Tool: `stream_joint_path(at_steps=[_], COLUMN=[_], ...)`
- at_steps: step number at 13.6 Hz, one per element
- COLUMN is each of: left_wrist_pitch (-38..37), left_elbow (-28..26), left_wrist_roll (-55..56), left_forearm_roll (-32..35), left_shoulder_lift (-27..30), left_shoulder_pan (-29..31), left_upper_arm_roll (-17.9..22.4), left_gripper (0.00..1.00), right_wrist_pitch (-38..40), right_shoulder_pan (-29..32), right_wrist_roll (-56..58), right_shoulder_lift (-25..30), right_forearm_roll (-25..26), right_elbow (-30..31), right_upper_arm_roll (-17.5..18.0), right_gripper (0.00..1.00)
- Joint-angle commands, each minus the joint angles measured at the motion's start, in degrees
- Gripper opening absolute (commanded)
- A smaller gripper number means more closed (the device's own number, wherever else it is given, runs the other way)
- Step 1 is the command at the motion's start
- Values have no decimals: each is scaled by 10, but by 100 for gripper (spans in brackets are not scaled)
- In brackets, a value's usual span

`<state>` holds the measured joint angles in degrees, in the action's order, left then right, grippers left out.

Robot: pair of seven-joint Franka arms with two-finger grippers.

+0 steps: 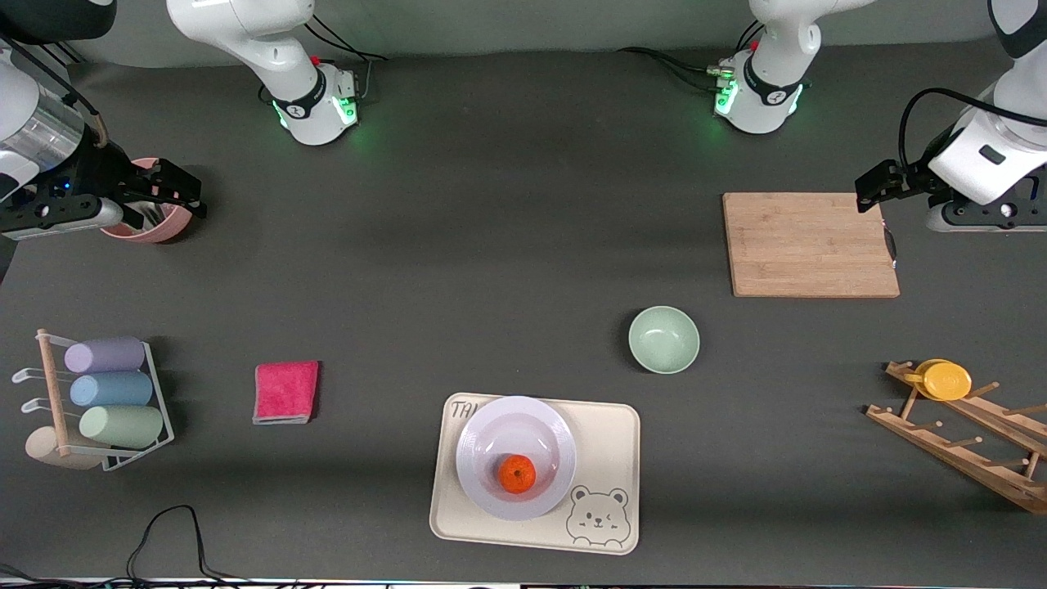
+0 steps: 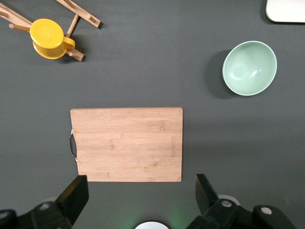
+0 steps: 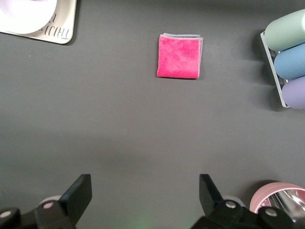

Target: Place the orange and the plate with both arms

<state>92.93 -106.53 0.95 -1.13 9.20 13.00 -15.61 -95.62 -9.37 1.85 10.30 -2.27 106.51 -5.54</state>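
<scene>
Plate (image 1: 515,456) sits on the bear tray (image 1: 609,446), orange (image 1: 517,474) in the plate's well, so placement looks done. Left end effector (image 1: 869,189), released, hangs well off over the tabletop (image 1: 491,245); right end effector (image 1: 176,195), also released, over a pink cup (image 1: 159,227), both apparently parked clear.

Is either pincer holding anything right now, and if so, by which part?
Nothing is held. The left pincer is open over the cutting board; the right pincer is open beside the pink cup.
</scene>
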Motion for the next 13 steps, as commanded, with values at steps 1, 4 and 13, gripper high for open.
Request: stream_joint_path(at_steps=[1,4,13], left_wrist_pitch=[2,2,2], left_elbow=[6,6,6], left_wrist_roll=[-2,-2,-1], left_forearm_roll=[-1,-1,-2], left_shoulder_lift=[-1,-1,-1], left_shoulder_pan=[-6,-6,-6], left_upper_arm_roll=[4,4,4], left_gripper=[100,100,100], right_wrist_pitch=[2,2,8], right_shoulder_pan=[0,-1,-2], right_wrist_roll=[-13,-13,-12], right_shoulder_lift=[-9,-8,-24], right_forearm_roll=[-4,-4,-5], right_elbow=[-16,-19,-31], right_upper_arm_roll=[4,4,2], right_gripper=[100,100,100])
